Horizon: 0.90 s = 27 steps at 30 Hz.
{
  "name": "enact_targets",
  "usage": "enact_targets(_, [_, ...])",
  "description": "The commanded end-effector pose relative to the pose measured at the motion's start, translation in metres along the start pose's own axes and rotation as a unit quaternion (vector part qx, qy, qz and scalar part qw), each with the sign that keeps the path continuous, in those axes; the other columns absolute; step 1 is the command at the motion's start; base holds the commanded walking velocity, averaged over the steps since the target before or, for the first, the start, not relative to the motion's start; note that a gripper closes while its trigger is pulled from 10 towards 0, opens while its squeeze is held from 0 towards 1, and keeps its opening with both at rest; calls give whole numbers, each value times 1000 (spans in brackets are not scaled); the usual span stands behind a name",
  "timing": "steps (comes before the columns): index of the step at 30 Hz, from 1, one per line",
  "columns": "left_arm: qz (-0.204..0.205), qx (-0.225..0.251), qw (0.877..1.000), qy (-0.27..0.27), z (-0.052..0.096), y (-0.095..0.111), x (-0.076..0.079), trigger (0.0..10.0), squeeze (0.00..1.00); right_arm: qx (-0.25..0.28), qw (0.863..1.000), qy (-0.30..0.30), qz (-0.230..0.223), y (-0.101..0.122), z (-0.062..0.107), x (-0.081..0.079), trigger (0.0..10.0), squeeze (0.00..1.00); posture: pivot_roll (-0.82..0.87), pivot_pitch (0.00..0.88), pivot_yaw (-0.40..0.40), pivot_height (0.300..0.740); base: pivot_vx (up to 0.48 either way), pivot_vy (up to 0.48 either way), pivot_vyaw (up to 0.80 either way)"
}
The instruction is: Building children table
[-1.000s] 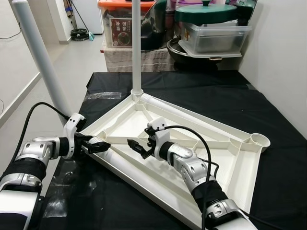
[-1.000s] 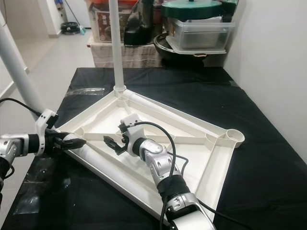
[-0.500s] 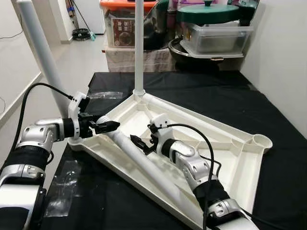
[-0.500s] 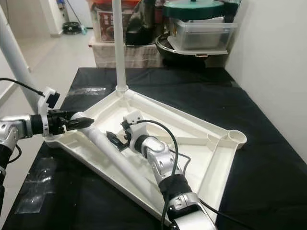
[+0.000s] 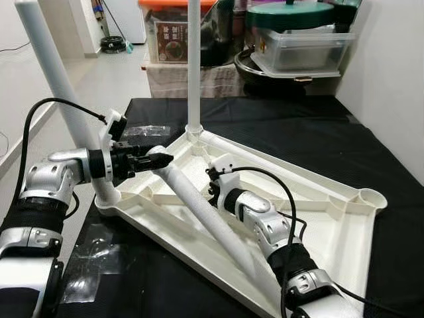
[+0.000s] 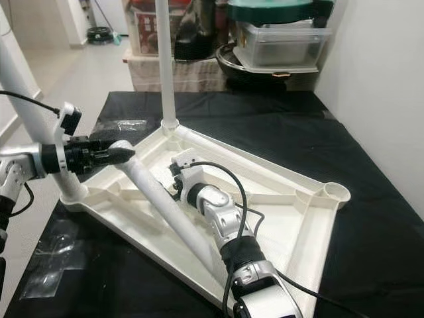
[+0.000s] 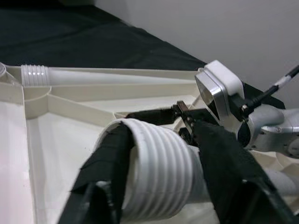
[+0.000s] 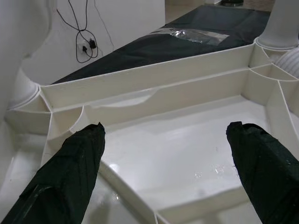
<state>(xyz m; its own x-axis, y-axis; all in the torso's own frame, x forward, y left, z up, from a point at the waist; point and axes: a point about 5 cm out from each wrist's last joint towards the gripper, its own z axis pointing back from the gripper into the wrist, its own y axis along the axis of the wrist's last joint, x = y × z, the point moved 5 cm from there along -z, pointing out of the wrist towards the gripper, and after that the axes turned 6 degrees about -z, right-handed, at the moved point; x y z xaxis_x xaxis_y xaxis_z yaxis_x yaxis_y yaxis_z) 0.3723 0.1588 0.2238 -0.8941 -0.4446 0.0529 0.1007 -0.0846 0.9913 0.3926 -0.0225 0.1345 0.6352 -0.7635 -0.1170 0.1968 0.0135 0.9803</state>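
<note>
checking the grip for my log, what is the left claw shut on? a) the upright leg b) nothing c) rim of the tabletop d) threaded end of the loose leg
d, the left claw has its fingers clamped either side of the loose leg's ribbed end.

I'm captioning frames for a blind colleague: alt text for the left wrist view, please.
The left tool is shut on the ribbed threaded end of a white table leg, above the upturned white tabletop. The right tool's wrist sits just beyond.

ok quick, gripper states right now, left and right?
Left gripper: closed on the threaded end of the loose table leg, lifting it.
Right gripper: open, holding nothing, over the upturned tabletop.
</note>
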Motion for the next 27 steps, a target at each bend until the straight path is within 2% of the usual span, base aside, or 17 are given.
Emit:
enact_targets(1, [11,-8,1000,-17,-1,-4,6,0,0,7,1000,1,-1,6,-1,0,10000,0,-18,0,-17,740,0,0,0])
enact_targets(8, [10,-3,1000,-18,8,4,13,0,0,31,1000,-3,-1,27,-3,5,10000,0,-19,0,-14,740,0,0,0])
enact_targets(10, [6,3,1000,-12,16,7,17,0,0,48,999,-1,-9,39,-2,6,10000,0,-14,0,-17,740,0,0,0])
enact_targets(13, [5,5,1000,-10,18,7,18,0,0,52,999,0,-11,42,-2,6,10000,0,-14,0,-17,740,0,0,0])
enact_targets(14, [3,6,1000,-7,22,8,20,0,0,64,998,5,-15,52,-2,5,10000,0,-5,0,-25,740,0,0,0])
enact_targets(15, [3,6,1000,-7,22,8,20,0,0,64,998,5,-15,52,-2,5,10000,0,-5,0,-25,740,0,0,0])
enact_targets(16, [-3,6,1000,5,27,8,20,0,0,88,996,9,-18,71,-1,5,10000,0,0,0,-30,740,0,0,0])
enact_targets(17, [-3,6,1000,5,27,8,20,0,0,88,996,9,-18,71,-1,5,10000,0,0,0,-30,740,0,0,0])
enact_targets(18, [-10,5,1000,20,31,8,19,7020,0,124,992,11,-30,92,2,5,10000,0,0,0,-30,740,0,0,0])
enact_targets(19, [-15,4,999,32,33,8,17,9216,0,151,988,8,-35,107,4,7,10000,267,2,0,-32,740,0,0,0])
enact_targets(20, [-20,5,999,42,35,10,16,10000,0,174,984,-7,-31,119,8,12,10000,1000,2,0,-32,740,0,0,0])
enact_targets(22, [-23,5,999,47,36,11,15,10000,0,187,982,-18,-28,125,10,15,10000,1000,2,0,-32,740,0,0,0])
enact_targets(25, [-28,11,998,57,37,16,17,10000,0,221,973,-63,-29,136,23,36,10000,1000,-3,0,-33,740,0,0,0])
enact_targets(26, [-28,11,998,57,37,16,17,10000,0,221,973,-63,-29,136,23,36,10000,1000,-3,0,-33,740,0,0,0])
enact_targets(27, [-29,12,998,59,37,17,17,10000,0,225,972,-72,-12,139,29,41,10000,1000,-8,0,-31,740,0,0,0])
